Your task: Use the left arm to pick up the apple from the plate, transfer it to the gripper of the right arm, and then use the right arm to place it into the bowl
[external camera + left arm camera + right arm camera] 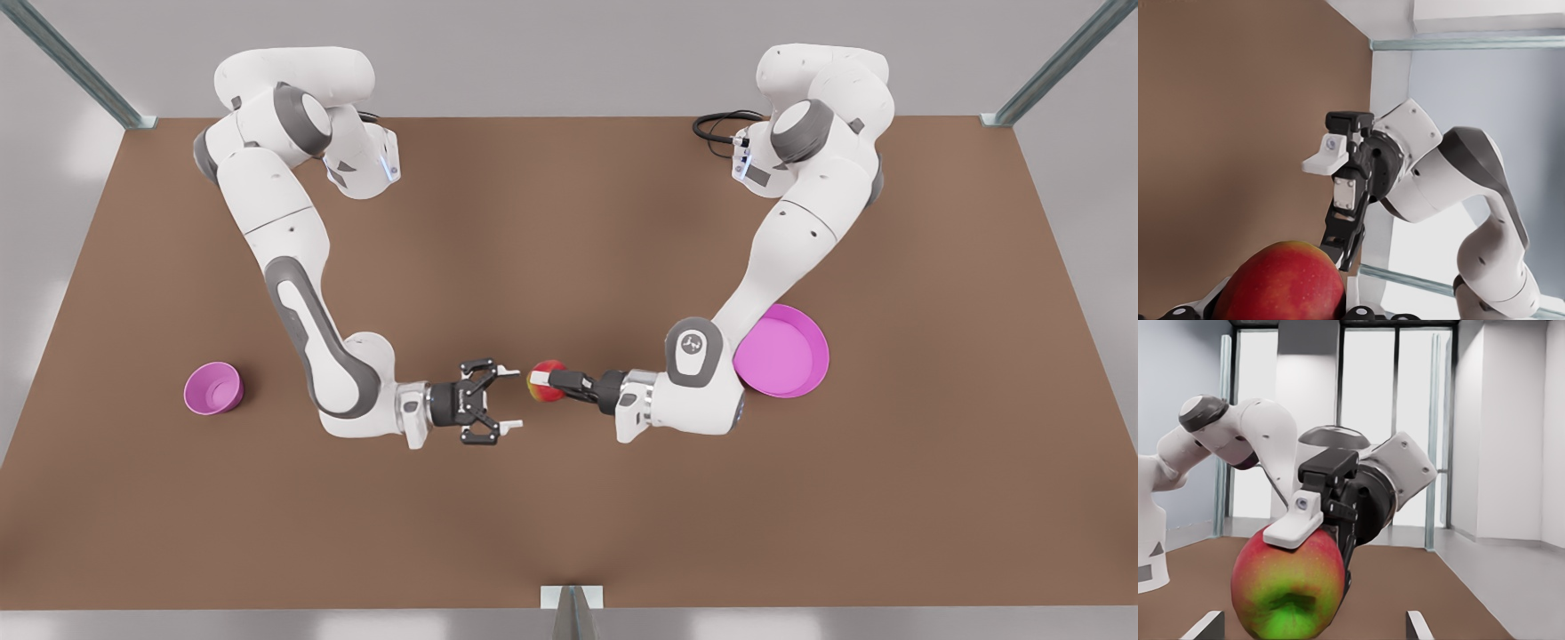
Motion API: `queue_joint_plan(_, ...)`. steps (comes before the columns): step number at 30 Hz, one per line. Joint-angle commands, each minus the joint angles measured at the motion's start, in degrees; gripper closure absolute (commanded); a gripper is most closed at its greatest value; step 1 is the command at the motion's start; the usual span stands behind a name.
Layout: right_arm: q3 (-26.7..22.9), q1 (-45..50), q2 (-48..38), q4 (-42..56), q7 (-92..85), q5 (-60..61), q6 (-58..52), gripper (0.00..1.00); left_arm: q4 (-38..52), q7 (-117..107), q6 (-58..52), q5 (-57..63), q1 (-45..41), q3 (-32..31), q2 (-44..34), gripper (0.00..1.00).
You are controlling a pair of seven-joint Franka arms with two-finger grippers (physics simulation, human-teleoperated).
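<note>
Front view puts the apple [546, 380] in mid-air above the tabletop [569, 516], pinched at the tip of the left end effector [558, 382], whose slim black fingers are clamped on it. Directly ahead of that tip, just apart from the fruit, the right end effector [508, 402] faces it with its two fingers spread wide, one to either side of the line of approach; in the right wrist view the apple [1288, 585] sits between its pale fingertips [1203, 627], not yet touched by them. My judgement is that the handover is at its critical point: if the left end effector lets go before the right one closes, the apple falls to the tabletop and may roll; if the right fingers close off-centre on the round surface, it could squirt out; and the two sets of fingers could clash, since the holding pads already cover part of the fruit. Both arms are stretched low and level, forearms pointing toward one another, elbows bent back to their bases. Behind the left end effector, past its wrist, lies the plate [791, 356], partly hidden by the arm. Well behind the right end effector, beyond its elbow, stands the bowl [213, 388].
</note>
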Motion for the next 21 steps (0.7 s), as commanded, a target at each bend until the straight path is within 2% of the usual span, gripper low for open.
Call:
queue_joint_plan(1, 0.2, 0.1, -0.1, 0.0, -8.3, 0.4, 0.2, 0.00, 0.0, 3.0, 0.9, -0.2, -0.1, 0.0, 0.0, 0.22)
queue_joint_plan(21, 2.0, 1.4, -0.5, -2.4, -8.3, 2.0, 1.4, 0.00, 0.6, 3.1, 1.5, -2.0, -0.9, 0.0, 0.4, 0.22)
